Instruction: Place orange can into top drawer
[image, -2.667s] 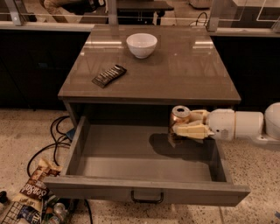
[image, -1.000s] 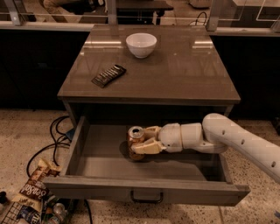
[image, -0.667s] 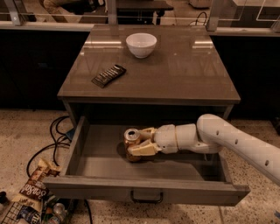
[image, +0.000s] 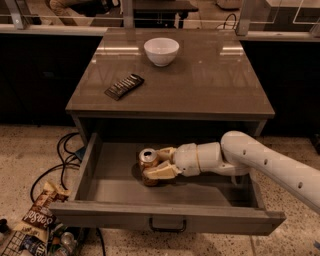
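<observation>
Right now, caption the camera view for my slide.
Gripper releases the small orange metallic can inside the open grey-brown wooden top drawer.

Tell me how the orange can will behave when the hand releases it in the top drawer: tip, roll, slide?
Upright between the fingers, inside the top drawer, the orange can looks narrow-based, so a nudge may tip it. Cylindrical, it would likely roll once down. Its smooth metal probably slides easily on the flat floor.

top drawer (image: 112, 192) front floor free | end effector (image: 151, 164) mid-drawer releasing orange can (image: 147, 156) | tabletop (image: 200, 75) overhangs rear
</observation>
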